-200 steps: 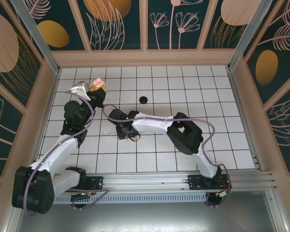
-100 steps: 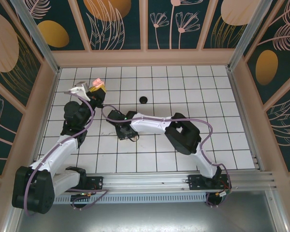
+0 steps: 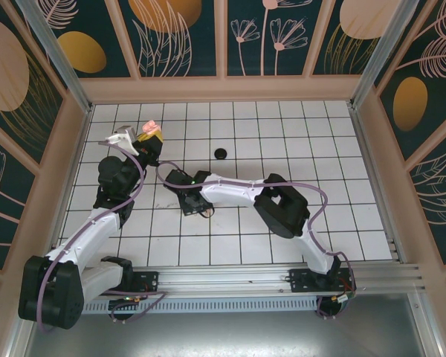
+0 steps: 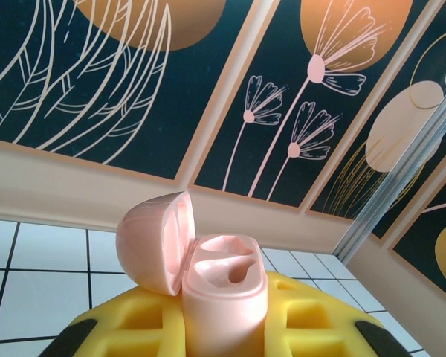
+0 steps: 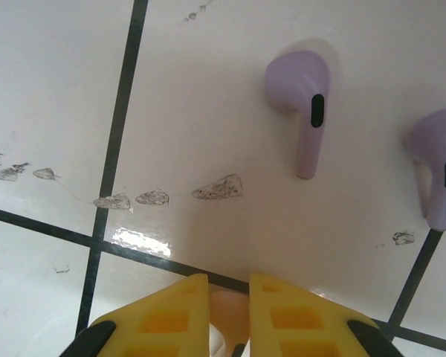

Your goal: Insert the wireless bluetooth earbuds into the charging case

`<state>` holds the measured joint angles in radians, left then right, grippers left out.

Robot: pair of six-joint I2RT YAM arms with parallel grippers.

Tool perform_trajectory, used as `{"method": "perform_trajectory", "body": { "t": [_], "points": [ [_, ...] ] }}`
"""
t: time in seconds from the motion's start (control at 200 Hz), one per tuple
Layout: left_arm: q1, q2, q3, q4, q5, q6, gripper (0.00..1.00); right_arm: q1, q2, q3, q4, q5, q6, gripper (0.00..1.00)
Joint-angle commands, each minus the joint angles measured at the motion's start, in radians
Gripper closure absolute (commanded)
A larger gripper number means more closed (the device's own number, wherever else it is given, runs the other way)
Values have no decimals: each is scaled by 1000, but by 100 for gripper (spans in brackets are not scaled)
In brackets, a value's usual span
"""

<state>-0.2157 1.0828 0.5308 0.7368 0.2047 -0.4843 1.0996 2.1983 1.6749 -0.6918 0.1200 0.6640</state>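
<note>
The left fingers [image 4: 134, 323] are clamping the open pale-pink plastic charging case [image 4: 224, 294]; well apart from that case, the right fingers [image 5: 163, 320] are pinching a small pale-pink earbud [image 5: 230, 312], whose shallow hold may be risking a slip

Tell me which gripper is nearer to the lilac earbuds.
Right. The right gripper hangs low over the table just beside the lilac earbuds; the left gripper is far off at the back left, holding the open pink case.

Two lilac earbuds [image 5: 306, 111] [image 5: 440, 167], one pink earbud [image 5: 230, 314], one case [image 4: 223, 305]
</note>
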Motion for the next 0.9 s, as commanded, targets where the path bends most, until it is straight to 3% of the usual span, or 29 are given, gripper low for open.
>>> {"method": "perform_trajectory", "body": {
  "t": [0.0,0.275,0.591,0.726,0.896],
  "points": [
    [6,-5,20,11,43,-1,100,7,-65,-20,35,15,1,85],
    [6,9,59,-15,175,50,100,-23,-236,-68,44,88,-34,85],
    [-3,-23,-118,308,207,93,100,-158,-485,-214,92,129,-131,85],
    [-36,-3,-189,421,243,169,100,-228,-582,-257,138,124,-202,85],
    [-128,67,-190,412,297,309,100,-257,-667,-272,190,132,-326,85]
  ]
}}
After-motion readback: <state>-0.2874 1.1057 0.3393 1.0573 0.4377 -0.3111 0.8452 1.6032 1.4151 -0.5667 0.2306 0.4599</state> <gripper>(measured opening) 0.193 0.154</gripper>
